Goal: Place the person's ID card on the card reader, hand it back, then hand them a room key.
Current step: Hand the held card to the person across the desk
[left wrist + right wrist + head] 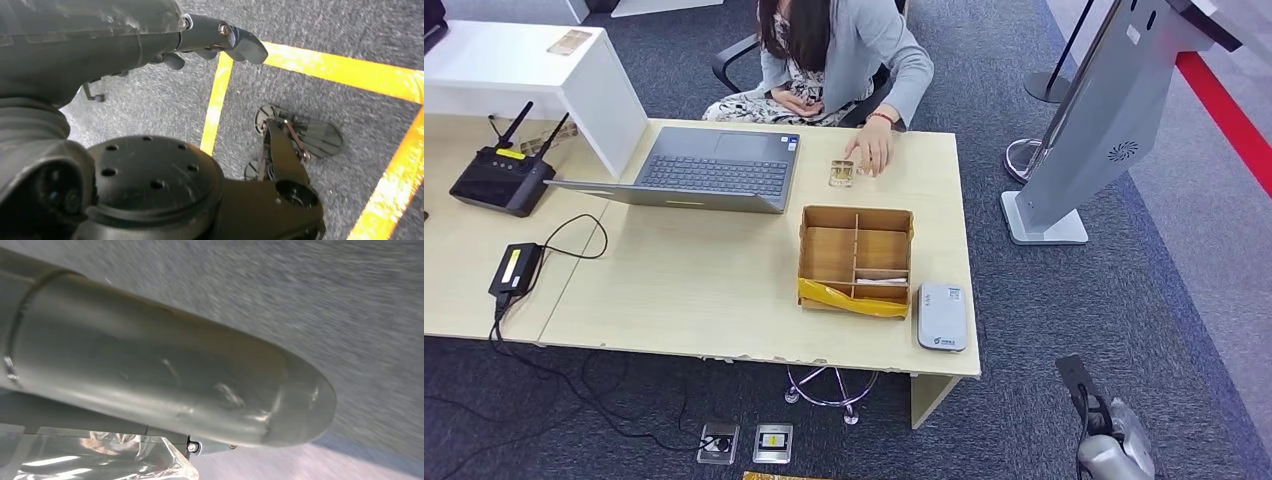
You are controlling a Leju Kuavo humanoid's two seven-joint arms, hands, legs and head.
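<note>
One small pale ID card (842,173) flat on desk (684,280), person's hand (871,152) touching; robot fingers' state unclear.

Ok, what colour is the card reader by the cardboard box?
Light grey, almost white, card reader; clearest in the head view.

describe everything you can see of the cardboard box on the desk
The cardboard box is a shallow, open-topped brown tray split by cardboard dividers into several compartments. It looks like plain corrugated card, with yellow tape wrapped along its near edge. It sits flat on the light wooden desk, right of the laptop, with the grey card reader just beside its near right corner. A pale flat item lies in a near compartment; the others look empty.
</note>
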